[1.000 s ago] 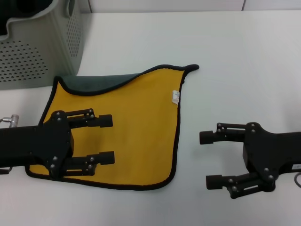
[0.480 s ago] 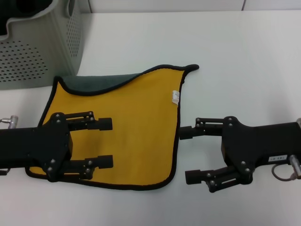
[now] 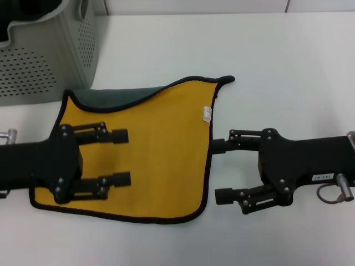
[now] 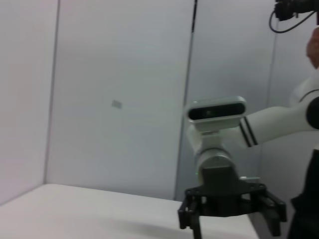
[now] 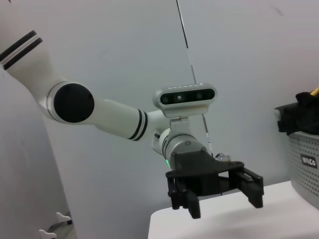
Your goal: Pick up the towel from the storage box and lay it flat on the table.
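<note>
1. Yellow-side-up, the towel (image 3: 141,155) lies on the table (image 3: 277,66) beside the storage box (image 3: 44,50), its far edge folded.
2. Left gripper (image 3: 119,158) hovers spread above it; right gripper (image 3: 221,170) gapes at its edge.
3. Pinch the folded corner only, then pull outward.

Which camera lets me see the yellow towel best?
The head view. It looks down on the whole towel, spread yellow side up on the table with one far corner folded showing green. The left wrist view and the right wrist view show none of the towel, only the opposite arm's gripper.
</note>
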